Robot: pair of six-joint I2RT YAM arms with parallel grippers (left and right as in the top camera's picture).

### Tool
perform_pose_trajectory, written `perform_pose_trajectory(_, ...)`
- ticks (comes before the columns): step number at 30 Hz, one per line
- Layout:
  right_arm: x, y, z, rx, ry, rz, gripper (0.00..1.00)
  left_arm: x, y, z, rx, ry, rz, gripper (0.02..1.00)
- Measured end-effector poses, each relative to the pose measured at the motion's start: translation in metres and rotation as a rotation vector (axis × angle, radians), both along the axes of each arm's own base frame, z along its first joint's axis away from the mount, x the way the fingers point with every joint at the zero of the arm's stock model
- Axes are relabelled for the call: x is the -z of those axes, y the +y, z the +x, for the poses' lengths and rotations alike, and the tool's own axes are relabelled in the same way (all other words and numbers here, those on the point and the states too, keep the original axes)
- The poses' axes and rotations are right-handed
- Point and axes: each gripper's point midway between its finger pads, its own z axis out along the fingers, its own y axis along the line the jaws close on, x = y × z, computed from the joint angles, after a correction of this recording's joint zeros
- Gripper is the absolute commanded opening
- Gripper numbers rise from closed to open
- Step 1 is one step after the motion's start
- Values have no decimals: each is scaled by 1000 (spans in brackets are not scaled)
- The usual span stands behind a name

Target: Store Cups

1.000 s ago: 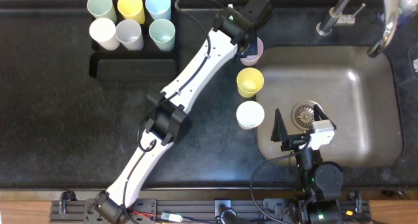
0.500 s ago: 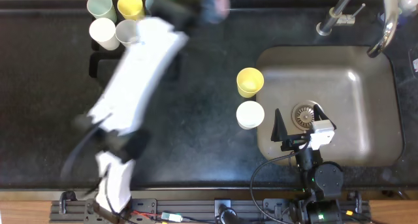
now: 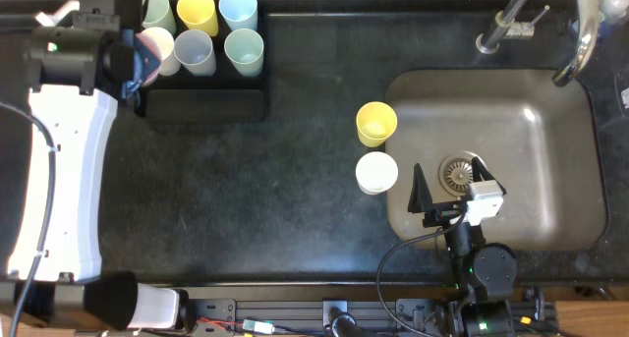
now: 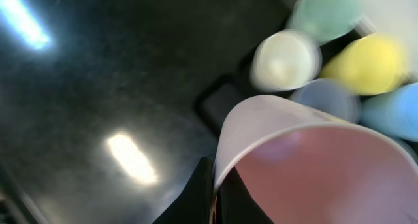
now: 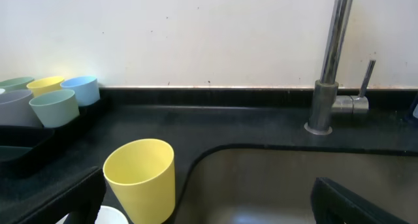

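My left gripper (image 3: pixel 133 58) is shut on the rim of a pink cup (image 4: pixel 313 160) and holds it tilted above the left end of the black tray (image 3: pixel 201 103). The pink cup (image 3: pixel 153 48) covers part of the white cup in the tray's front row. Below it in the left wrist view stand a white cup (image 4: pixel 285 59), a green cup (image 4: pixel 326 12), a yellow cup (image 4: pixel 372 64) and a grey cup (image 4: pixel 323 100). A loose yellow cup (image 3: pixel 375 123) and a loose white cup (image 3: pixel 375 172) stand beside the sink. My right gripper (image 3: pixel 452 185) rests open over the sink.
The tray's front compartment (image 3: pixel 206 106) holds nothing. The steel sink (image 3: pixel 550 131) takes up the right side, with the faucet (image 5: pixel 330 74) behind it. The right wrist view has the yellow cup (image 5: pixel 140 175) close to the sink's edge. Dark counter lies between tray and sink.
My left arm has swung from beside the sink, at the back, to the far left, carrying the pink cup over the tray. The right arm has not moved.
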Motion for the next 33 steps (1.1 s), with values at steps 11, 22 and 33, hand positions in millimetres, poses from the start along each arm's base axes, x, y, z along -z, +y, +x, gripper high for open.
perform_pose_trajectory(11,0,0,0,0,0,0,998,60,35,21,144,52,-36,34)
perform_pose_trajectory(22,0,0,0,0,0,0,996,115,30,37,249,177,-68,34)
perform_pose_trajectory(33,0,0,0,0,0,0,998,138,32,48,257,205,-71,34)
